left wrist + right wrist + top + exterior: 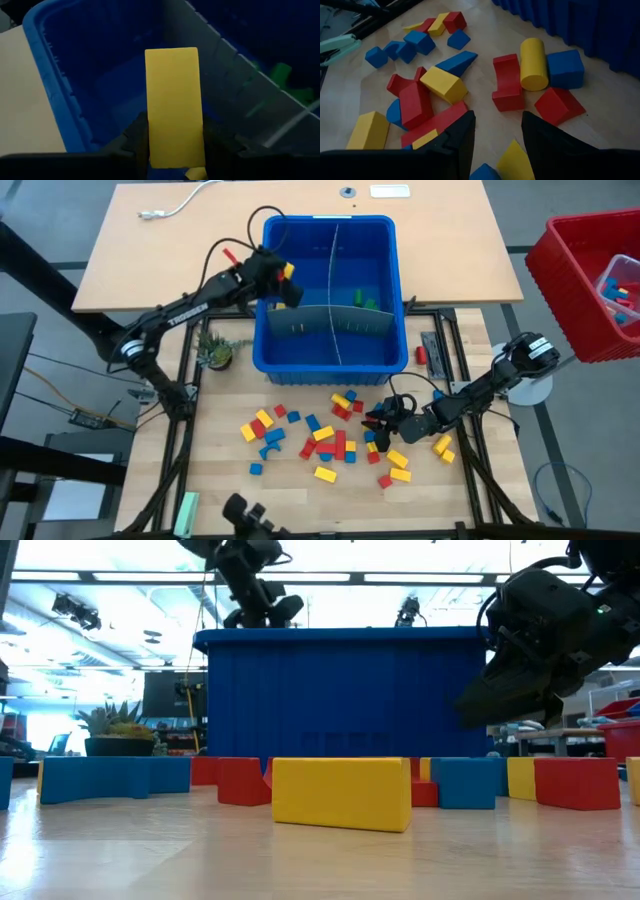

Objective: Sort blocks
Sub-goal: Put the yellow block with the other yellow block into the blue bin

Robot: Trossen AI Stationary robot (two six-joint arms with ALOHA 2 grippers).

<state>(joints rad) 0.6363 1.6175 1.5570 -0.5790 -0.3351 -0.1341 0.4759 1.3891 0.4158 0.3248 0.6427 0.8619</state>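
A blue bin (330,360) stands at the table's far middle, split by grey dividers (335,320). Green blocks (365,302) lie in its far right compartment. My left gripper (285,283) reaches in from the left over the bin's left rim and is shut on a yellow block (172,100), above the far left compartment. Red, yellow and blue blocks (330,435) lie scattered on the wood in front of the bin. My right gripper (497,132) hangs low over the pile's right part, part open, with blue and yellow blocks showing between its fingers. My left gripper pinches the yellow block by its long sides at the near end (172,150), between the two fingers (137,140). The fingers slant down from the table's left and lie along the block, which juts out past them. The block is lifted clear, over the bin.
A red basket (590,280) with blocks sits off the table's far right. A small potted plant (215,352) stands left of the bin. A pale green bar (185,510) lies at the near left. Black frame rails (180,430) run along the board's sides.
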